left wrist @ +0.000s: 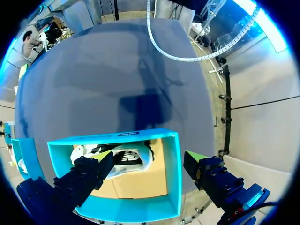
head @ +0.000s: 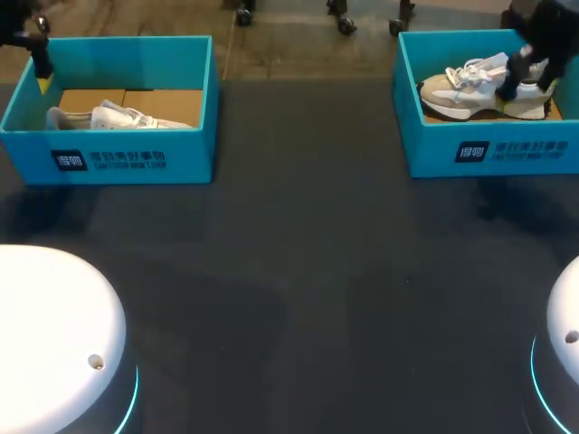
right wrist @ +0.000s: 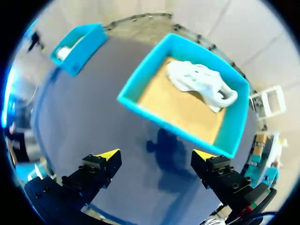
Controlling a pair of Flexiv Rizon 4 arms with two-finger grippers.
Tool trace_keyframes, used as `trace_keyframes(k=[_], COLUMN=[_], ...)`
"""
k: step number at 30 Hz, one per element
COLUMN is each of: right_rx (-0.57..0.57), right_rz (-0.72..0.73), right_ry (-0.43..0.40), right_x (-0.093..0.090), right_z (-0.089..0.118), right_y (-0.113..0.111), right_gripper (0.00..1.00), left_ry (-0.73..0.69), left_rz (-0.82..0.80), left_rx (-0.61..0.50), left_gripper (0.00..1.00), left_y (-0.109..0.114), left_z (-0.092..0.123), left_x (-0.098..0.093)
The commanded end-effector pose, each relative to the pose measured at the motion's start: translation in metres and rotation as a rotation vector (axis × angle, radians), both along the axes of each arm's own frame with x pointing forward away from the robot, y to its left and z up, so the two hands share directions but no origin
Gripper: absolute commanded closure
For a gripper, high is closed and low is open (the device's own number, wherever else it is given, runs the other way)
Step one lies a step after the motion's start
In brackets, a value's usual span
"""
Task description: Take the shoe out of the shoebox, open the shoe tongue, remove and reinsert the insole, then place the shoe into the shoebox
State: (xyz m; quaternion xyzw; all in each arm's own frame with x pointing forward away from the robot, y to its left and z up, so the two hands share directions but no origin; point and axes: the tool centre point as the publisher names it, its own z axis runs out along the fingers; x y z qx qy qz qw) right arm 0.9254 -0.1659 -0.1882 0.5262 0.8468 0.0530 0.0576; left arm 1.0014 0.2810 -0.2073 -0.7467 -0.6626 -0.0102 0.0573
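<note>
Two blue shoeboxes stand at the table's far side. The left box [head: 109,158] [left wrist: 171,164] holds a white shoe [head: 118,117] [left wrist: 126,159] lying on its cardboard floor. The right box [head: 488,149] [right wrist: 136,101] holds a beige and white shoe [head: 466,90] [right wrist: 201,82]. My left gripper [head: 38,72] [left wrist: 149,157] hangs open above the left box's far left corner, with the shoe below its fingers and nothing held. My right gripper [head: 527,83] [right wrist: 156,154] is open and empty, high over the right box's area, with that box ahead of its fingers.
The dark table [head: 298,271] stretches between and in front of the boxes. In the right wrist view the left box [right wrist: 77,44] shows far off. White arm bases [head: 54,334] [head: 565,334] sit at the near corners.
</note>
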Motion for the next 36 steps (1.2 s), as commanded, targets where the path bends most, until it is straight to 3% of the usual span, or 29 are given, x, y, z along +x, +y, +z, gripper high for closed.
trace_keyframes(k=[1, 8, 11, 22, 31, 36], right_rx=[-0.105, -0.112, -0.141, -0.144, -0.139, -0.148], right_rz=[-0.145, -0.228, -0.259, -0.333, -0.358, -0.369], right_ry=[0.101, 0.101, 0.113, 0.08, 0.092, 0.095], right_x=[0.058, 0.079, 0.097, 0.148, 0.186, 0.201], right_z=[0.018, 0.012, -0.001, -0.027, -0.048, -0.059], right_y=[0.0, -0.006, -0.012, -0.083, -0.118, -0.122], right_gripper=[0.0, 0.0, 0.0, 0.0, 0.0, 0.0], left_ry=[-0.002, -0.002, -0.002, -0.002, -0.002, -0.002], left_rz=[-0.001, -0.001, -0.001, -0.001, -0.001, -0.001], left_rx=[0.001, 0.001, 0.001, 0.001, 0.001, 0.001], left_gripper=[0.0, 0.0, 0.0, 0.0, 0.0, 0.0], left_y=[0.0, 0.0, 0.0, 0.0, 0.0, 0.0], left_z=[0.0, 0.0, 0.0, 0.0, 0.0, 0.0], left_x=[-0.001, -0.001, -0.001, -0.001, -0.001, -0.001])
